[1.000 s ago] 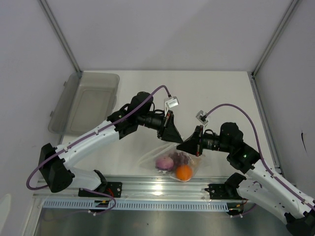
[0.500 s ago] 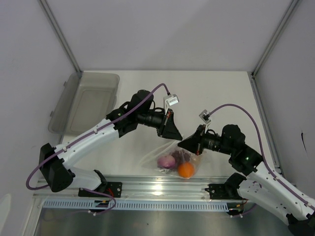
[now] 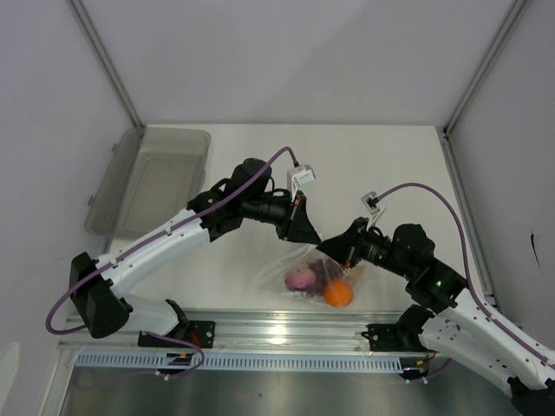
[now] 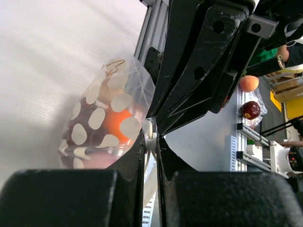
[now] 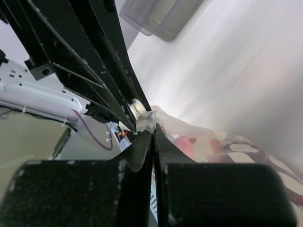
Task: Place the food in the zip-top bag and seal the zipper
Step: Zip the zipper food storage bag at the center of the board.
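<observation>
The zip-top bag, clear with white dots, hangs just above the table near the front edge. It holds the orange, the purple-red onion and dark berries; I cannot make out the garlic. My left gripper is shut on the bag's top edge, pinching a small white piece of the zipper. My right gripper is shut on the same edge right beside it. The left wrist view shows the bag and the orange inside.
The grey translucent tub sits at the table's far left and also shows in the right wrist view. The metal rail runs along the near edge, just in front of the bag.
The bag with the food has shifted right and slightly away from the front edge. Both grippers moved with it, the right staying shut on its top edge and the left closing on it.
</observation>
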You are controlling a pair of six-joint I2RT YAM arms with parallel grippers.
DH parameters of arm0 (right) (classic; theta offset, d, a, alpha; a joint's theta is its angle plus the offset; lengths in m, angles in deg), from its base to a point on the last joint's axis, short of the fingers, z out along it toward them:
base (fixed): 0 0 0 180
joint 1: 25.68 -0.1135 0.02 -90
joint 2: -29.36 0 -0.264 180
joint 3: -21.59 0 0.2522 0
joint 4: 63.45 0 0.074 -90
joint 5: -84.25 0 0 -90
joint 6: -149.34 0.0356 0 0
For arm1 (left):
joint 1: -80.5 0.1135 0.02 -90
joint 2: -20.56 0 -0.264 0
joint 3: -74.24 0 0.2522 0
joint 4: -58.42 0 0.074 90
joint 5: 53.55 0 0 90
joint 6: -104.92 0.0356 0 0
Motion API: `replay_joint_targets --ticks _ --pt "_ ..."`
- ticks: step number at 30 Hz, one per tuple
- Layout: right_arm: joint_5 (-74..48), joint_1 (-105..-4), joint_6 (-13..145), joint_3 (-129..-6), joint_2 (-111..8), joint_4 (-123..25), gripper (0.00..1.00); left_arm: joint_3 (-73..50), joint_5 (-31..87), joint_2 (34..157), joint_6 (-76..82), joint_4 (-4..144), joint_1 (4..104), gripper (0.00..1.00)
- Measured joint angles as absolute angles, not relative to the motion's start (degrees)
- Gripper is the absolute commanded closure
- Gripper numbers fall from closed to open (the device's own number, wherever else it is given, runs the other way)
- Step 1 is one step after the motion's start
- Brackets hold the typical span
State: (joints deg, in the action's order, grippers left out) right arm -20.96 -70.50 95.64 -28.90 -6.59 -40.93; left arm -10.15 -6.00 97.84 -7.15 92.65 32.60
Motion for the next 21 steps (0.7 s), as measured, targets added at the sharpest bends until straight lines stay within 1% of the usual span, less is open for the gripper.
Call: replay_joint_targets --ticks 7,9,10,11,12,13,15,16,19,21 --pt "-18.1 -70.7 99.4 -28.9 -6.1 -40.7 1.00 -10.3 -3.5 97.8 -6.6 92.9 32.3 0.99" --pt "-17.4 -70.8 99.9 -28.9 -6.0 -40.4 1.00 -10.3 -2.6 97.8 -6.5 92.9 32.2 0.95" --pt "-17.1 -70.8 100.1 -28.9 -6.0 -40.3 1.00 -10.3 -2.4 97.7 -6.5 92.9 32.2 0.88" --pt "-17.0 -70.9 100.3 -28.9 -5.9 -40.3 1.00 -10.3 -2.2 97.6 -6.5 92.9 32.2 0.84" --pt "-16.9 -70.9 100.5 -28.9 -5.9 -40.4 1.00 -10.3 -2.0 97.5 -6.5 92.9 32.2 0.77" --pt "-16.9 -70.9 100.8 -28.9 -5.9 -40.4 1.00 -10.3 -1.7 97.4 -6.4 92.9 32.2 0.62" --pt "-16.4 -70.9 101.0 -28.9 -5.9 -40.8 1.00 -10.2 -1.4 96.9 -6.3 93.4 32.2 0.53" --pt "-16.3 -70.8 101.0 -28.9 -5.9 -40.9 1.00 -10.2 -1.2 96.6 -6.0 93.6 32.2 0.42" --pt "-16.0 -70.9 101.2 -28.9 -5.9 -41.0 1.00 -9.7 -1.0 95.7 -5.9 93.8 32.2 0.34" --pt "-15.8 -70.9 101.3 -28.9 -5.9 -41.0 1.00 -8.9 -0.8 95.0 -5.8 93.7 32.2 0.35"
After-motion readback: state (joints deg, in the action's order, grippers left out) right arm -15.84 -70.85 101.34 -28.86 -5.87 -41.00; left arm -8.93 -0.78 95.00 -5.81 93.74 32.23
